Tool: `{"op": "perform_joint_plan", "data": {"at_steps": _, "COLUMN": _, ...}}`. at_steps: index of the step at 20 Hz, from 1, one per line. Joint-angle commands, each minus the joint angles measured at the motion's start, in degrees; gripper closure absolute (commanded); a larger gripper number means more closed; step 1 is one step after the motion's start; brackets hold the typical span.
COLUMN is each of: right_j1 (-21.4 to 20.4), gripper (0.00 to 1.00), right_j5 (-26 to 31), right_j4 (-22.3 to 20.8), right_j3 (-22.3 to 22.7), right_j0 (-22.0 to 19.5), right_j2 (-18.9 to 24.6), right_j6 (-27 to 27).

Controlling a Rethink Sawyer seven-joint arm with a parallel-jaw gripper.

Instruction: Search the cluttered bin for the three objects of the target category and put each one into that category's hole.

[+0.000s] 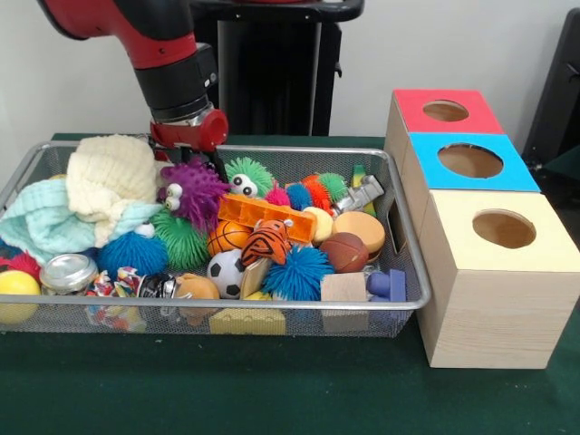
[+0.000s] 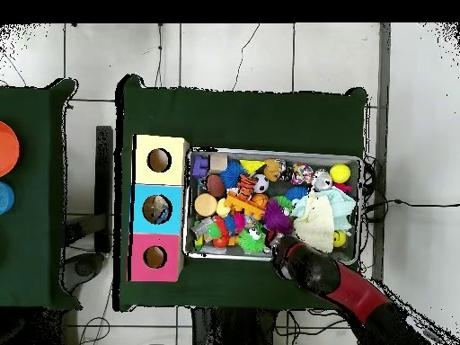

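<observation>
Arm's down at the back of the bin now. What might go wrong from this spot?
1. The pincer sits at the far rim of the wire bin, so descending may strike metal.
2. The purple spiky toy and cream knitted cloth crowd beneath it; a grab may snag both.
3. Toys are heaped near rim height, so dragging could spill some onto the green table.

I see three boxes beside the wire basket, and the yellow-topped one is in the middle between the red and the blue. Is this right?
Not quite. The front view shows the blue-topped box in the middle, between the red-topped box and the yellow-topped box. All three stand beside the wire basket.
</observation>
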Motion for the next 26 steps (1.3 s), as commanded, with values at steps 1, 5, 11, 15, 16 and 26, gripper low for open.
{"op": "perform_joint_plan", "data": {"at_steps": 1, "right_j1": 12.91, "gripper": 0.0, "right_j5": -0.74, "right_j4": 3.93, "right_j3": 10.2, "right_j0": 2.52, "right_j2": 8.79, "right_j6": 11.84}}
{"op": "perform_joint_plan", "data": {"at_steps": 5, "right_j1": 13.11, "gripper": 0.0, "right_j5": -6.63, "right_j4": 7.66, "right_j3": 14.02, "right_j0": 3.93, "right_j2": 10.27, "right_j6": 17.35}}
{"op": "perform_joint_plan", "data": {"at_steps": 11, "right_j1": 14.24, "gripper": 0.0, "right_j5": -16.96, "right_j4": 12.36, "right_j3": 18.3, "right_j0": 6.31, "right_j2": 12.8, "right_j6": 24.49}}
{"op": "perform_joint_plan", "data": {"at_steps": 15, "right_j1": 13.84, "gripper": 0.0, "right_j5": -19.57, "right_j4": 15.19, "right_j3": 19.02, "right_j0": 7.9, "right_j2": 13.35, "right_j6": 26.14}}
{"op": "perform_joint_plan", "data": {"at_steps": 16, "right_j1": 13.86, "gripper": 0.0, "right_j5": -19.65, "right_j4": 15.52, "right_j3": 19.15, "right_j0": 7.87, "right_j2": 13.61, "right_j6": 26.23}}
{"op": "perform_joint_plan", "data": {"at_steps": 26, "right_j1": 11.58, "gripper": 0.0, "right_j5": -17.23, "right_j4": 16.67, "right_j3": 20.02, "right_j0": 7.5, "right_j2": 14.61, "right_j6": 26.97}}
